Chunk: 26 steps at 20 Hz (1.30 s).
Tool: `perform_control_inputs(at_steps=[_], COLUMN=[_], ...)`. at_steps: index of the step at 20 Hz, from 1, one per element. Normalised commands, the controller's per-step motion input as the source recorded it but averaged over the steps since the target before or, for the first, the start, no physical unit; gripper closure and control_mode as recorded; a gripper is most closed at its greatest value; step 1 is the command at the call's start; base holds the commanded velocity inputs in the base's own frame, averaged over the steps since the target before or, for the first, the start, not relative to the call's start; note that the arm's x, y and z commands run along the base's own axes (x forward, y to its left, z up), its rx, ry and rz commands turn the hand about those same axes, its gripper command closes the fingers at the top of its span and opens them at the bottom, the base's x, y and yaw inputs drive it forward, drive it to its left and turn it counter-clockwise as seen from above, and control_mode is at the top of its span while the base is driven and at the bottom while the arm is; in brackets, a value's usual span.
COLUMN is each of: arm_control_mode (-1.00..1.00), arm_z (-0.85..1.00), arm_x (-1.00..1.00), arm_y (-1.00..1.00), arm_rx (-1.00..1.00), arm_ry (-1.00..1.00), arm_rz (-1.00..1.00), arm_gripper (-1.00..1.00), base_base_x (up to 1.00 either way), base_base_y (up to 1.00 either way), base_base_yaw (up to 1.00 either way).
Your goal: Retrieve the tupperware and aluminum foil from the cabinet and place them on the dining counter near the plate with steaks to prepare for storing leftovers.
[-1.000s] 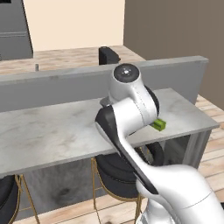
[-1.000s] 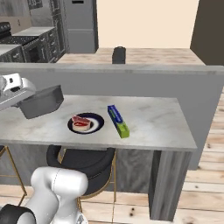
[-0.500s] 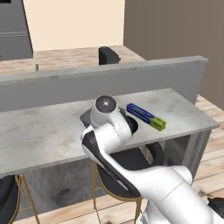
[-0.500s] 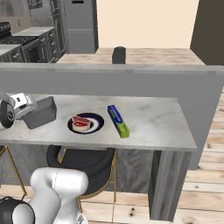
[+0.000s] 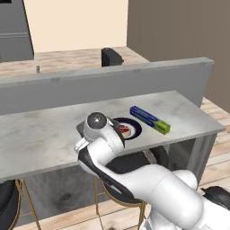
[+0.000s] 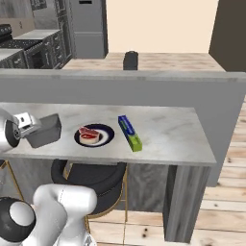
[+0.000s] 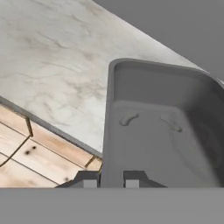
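The dark grey tupperware [image 6: 46, 130] hangs slightly tilted, low over the left part of the dining counter [image 6: 168, 132], just left of the dark plate [image 6: 104, 140] with the steak [image 6: 89, 133]. My gripper [image 6: 29, 126] is shut on the tub's left wall. In the hand view the gripper [image 7: 110, 178] straddles the near wall of the tupperware [image 7: 162, 131], one fingertip on each side. I cannot tell whether the tub touches the stone. The blue aluminum foil [image 6: 130, 133] carton lies right of the plate. From the left, my arm covers the tub beside the plate [image 5: 133, 130] and the aluminum foil [image 5: 150, 120].
A raised grey ledge [image 6: 144, 89] runs along the counter's back. Black gold-legged stools [image 6: 91, 180] stand under its front edge. A black seat back [image 6: 129, 60] shows beyond the ledge. A fridge and a stove stand far left. Bare marbled stone [image 5: 36, 134] lies left of the tub.
My arm has swung down and brought the tupperware from higher above the counter to just over the stone beside the plate. Plate and foil have not moved.
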Motion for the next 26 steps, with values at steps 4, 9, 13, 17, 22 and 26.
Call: perform_control_inputs(at_steps=[4,9,13,17,22,26], arm_control_mode=[-1.0,-1.0,-1.0,-1.0,-1.0,-1.0], arm_z=[-0.28,-0.34,-0.5,-0.57,-0.54,-0.4], arm_x=[0.63,0.62,0.56,0.55,0.62,0.68], arm_y=[0.42,0.29,0.04,0.0,0.0,0.09], arm_rx=[0.0,0.0,0.0,0.0,0.0,0.0], arm_ry=[0.11,0.09,0.03,0.0,0.0,0.0], arm_rz=[-0.04,-0.06,-0.07,-0.06,-0.05,-0.04], arm_gripper=[1.0,1.0,1.0,1.0,1.0,1.0], base_base_x=[0.0,0.0,0.0,0.0,0.0,0.0], base_base_y=[0.0,0.0,0.0,0.0,0.0,0.0], base_base_yaw=[0.0,0.0,0.0,0.0,0.0,0.0])
